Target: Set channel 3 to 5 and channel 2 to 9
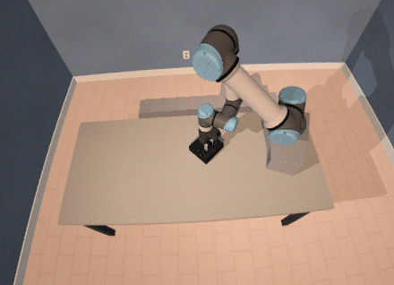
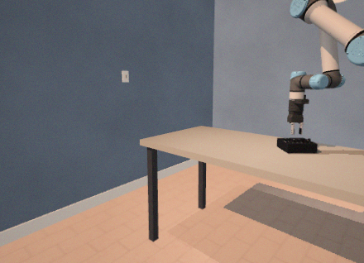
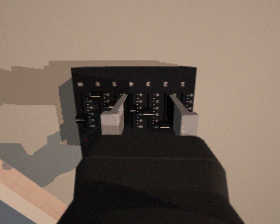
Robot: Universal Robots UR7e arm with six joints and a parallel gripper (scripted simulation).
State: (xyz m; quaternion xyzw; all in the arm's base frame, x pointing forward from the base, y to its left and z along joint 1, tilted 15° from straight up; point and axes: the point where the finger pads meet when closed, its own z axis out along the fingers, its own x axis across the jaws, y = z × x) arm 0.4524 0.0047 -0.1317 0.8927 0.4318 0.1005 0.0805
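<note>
The lighting desk is a small black box with several faders, standing flat on the table; it also shows in the top view and the exterior view. My gripper hangs a little above it, pointing straight down, with its two grey fingers spread open and nothing between them. It also shows in the exterior view. In the wrist view the fingers stand over the middle channels and hide parts of them. Fader caps show as light lines at different heights; some lie between the fingers. The scale marks are too small to read.
The desk sits toward the back middle of the beige table. The arm's grey pedestal stands on the table to the right of the desk.
</note>
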